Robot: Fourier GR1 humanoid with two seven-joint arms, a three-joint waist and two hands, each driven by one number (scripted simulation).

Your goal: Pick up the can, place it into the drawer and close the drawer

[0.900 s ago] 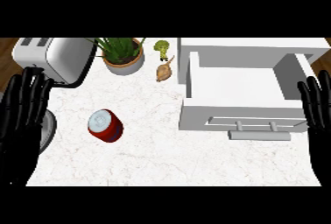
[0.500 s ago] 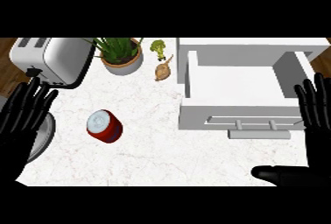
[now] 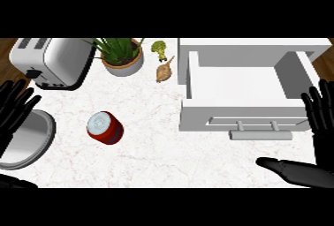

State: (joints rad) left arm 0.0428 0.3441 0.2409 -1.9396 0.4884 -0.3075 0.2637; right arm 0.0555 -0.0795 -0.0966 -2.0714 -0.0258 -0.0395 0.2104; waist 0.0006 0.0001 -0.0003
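My left hand [image 3: 16, 110] sits at the left edge of the view, fingers straight and spread, pointing up, holding nothing. Just below it a round grey metal plate or pan [image 3: 26, 141] lies partly off the counter's left side; whether my hand touches it I cannot tell. Above, near the top left corner, stands a silver toaster [image 3: 49, 62].

On the white marbled counter [image 3: 157, 159] the red can [image 3: 104, 129] stands upright, its pale lid facing up. It is out in the open, well apart from both of my hands and from the drawer.

Further back a potted green plant [image 3: 120, 55] stands beside the toaster. To its right are a small piece of broccoli [image 3: 158, 47] and, just below that, a tan root-like vegetable [image 3: 164, 71].

The white drawer [image 3: 238, 84] is pulled out, its inside bare and white, with the bar handle [image 3: 259, 134] on its front facing me.

My right hand [image 3: 321, 110] shows at the right edge, beside the drawer's right wall, fingers straight, pointing up, gripping nothing. At the lower right a dark rounded part [image 3: 297, 171] juts in; I cannot tell what it belongs to
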